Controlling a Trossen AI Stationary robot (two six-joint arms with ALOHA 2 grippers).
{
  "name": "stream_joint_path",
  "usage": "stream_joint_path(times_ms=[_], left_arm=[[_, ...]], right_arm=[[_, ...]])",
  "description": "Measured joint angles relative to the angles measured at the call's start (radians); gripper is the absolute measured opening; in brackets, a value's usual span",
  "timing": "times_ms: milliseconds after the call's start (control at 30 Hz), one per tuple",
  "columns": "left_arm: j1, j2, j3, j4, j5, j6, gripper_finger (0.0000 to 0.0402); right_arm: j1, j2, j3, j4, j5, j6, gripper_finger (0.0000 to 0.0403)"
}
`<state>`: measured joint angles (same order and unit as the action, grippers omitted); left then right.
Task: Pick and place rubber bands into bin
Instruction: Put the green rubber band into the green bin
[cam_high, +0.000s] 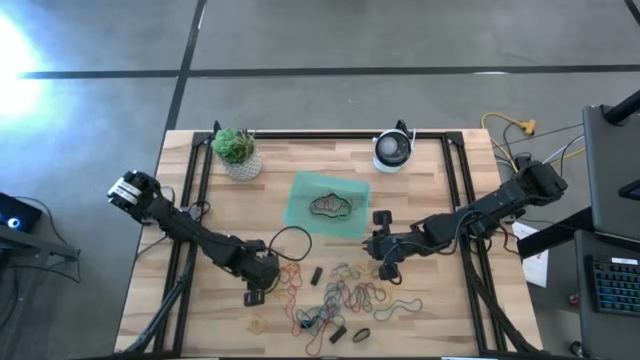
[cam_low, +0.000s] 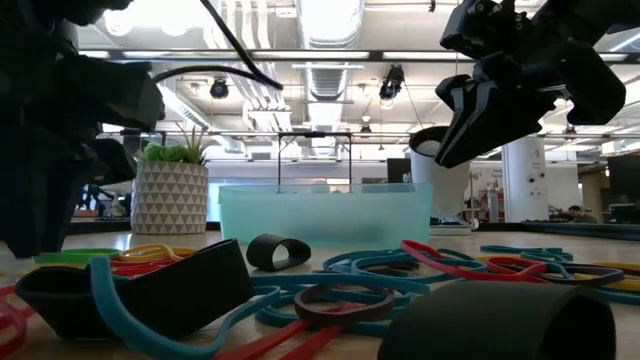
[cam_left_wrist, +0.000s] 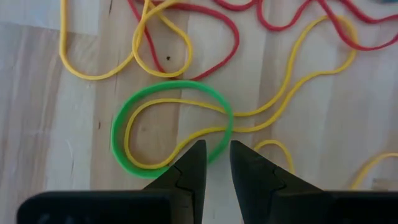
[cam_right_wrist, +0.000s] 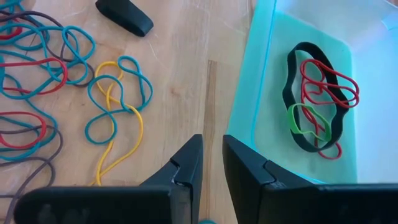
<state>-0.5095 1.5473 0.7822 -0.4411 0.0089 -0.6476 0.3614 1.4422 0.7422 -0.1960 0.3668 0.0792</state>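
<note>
Nearest the table's front edge lay the loose rubber bands (cam_high: 345, 295), a tangled spread of red, yellow, blue, green and dark loops at about 6 o'clock from the bin, well apart from it. In the low view, wide dark bands (cam_low: 278, 251) and blue and red loops filled the foreground.

Left gripper (cam_high: 262, 275) was low over the 9 o'clock edge of that spread. Its wrist view showed the two dark fingers (cam_left_wrist: 188, 174) nearly together with a narrow gap, tips at the rim of a green band (cam_left_wrist: 171, 127) lying flat on the wood, a yellow band (cam_left_wrist: 249, 109) crossing through it. Nothing was between the fingers; jaws almost closed, empty.

Right gripper (cam_high: 385, 258) hung above the table at about 4 o'clock from the bin, raised clear of the surface in the low view. Its fingers (cam_right_wrist: 186, 165) stood nearly together, holding nothing, over bare wood just beside the bin's wall, with a blue band (cam_right_wrist: 115, 99) looped with a yellow one at their side.

Bin (cam_high: 300, 205) sat mid-table, translucent green. Inside it were a wide dark band (cam_right_wrist: 311, 93), red bands and a small green band (cam_right_wrist: 305, 121), all overlapping.

Farther back, a small white pot with a green plant (cam_high: 238, 153) stood at 10 o'clock from the bin, and a round white and dark device (cam_high: 393, 150) at 1 o'clock.
</note>
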Motion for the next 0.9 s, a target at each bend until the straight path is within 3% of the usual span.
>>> stream_joint_path(times_ms=[467, 733, 900], left_arm=[[0.0, 0.017, 0.0, 0.011, 0.004, 0.001, 0.0055], [0.0, 0.017, 0.001, 0.008, 0.005, 0.008, 0.0005], [0.0, 0.017, 0.001, 0.006, 0.004, 0.007, 0.0009]], right_arm=[[0.0, 0.0, 0.0, 0.001, 0.0, 0.0, 0.0057], [0.0, 0.0, 0.0, 0.001, 0.0, 0.0, 0.0057], [0.0, 0.0, 0.0, 0.001, 0.0, 0.0, 0.0057]])
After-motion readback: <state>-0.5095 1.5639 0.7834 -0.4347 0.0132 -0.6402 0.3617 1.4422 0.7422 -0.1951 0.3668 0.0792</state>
